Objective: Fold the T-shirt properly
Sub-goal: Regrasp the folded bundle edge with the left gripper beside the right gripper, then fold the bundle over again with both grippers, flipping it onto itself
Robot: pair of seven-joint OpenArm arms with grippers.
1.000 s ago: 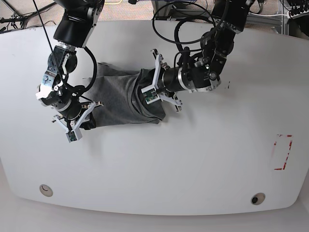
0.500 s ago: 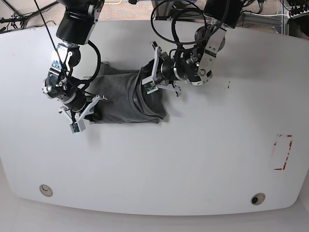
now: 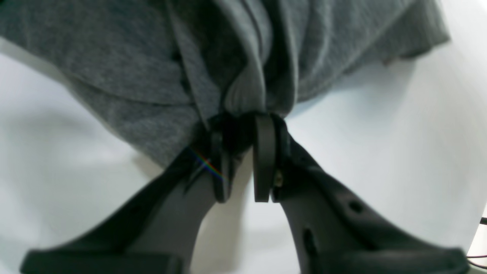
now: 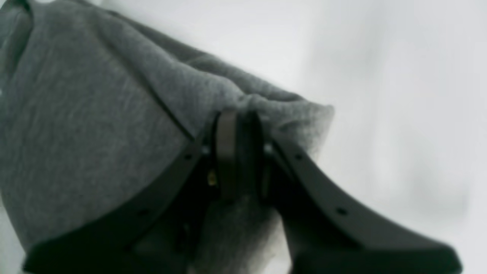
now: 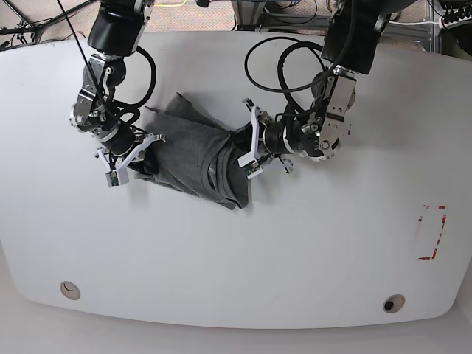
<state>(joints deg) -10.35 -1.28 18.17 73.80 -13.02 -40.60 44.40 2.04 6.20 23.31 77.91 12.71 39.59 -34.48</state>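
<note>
The dark grey T-shirt (image 5: 188, 151) lies bunched in a slanted band on the white table (image 5: 310, 243), stretched between both grippers. In the base view my left gripper (image 5: 245, 150) holds its right end, and the left wrist view shows its jaws (image 3: 243, 127) pinched on a gathered fold of the T-shirt (image 3: 125, 76). My right gripper (image 5: 140, 161) grips the left end. The right wrist view has those jaws (image 4: 239, 125) shut on a thick folded edge of the T-shirt (image 4: 95, 125).
A red-outlined rectangle (image 5: 431, 232) is marked on the table at the right. Two round fittings sit near the front edge, one at the left (image 5: 70, 289) and one at the right (image 5: 393, 303). Black cables (image 5: 284, 59) loop behind the left arm.
Both grippers kept their grip. The left gripper has swung down and rightward, the right gripper up a little, so the shirt now slants from upper left to lower right.
</note>
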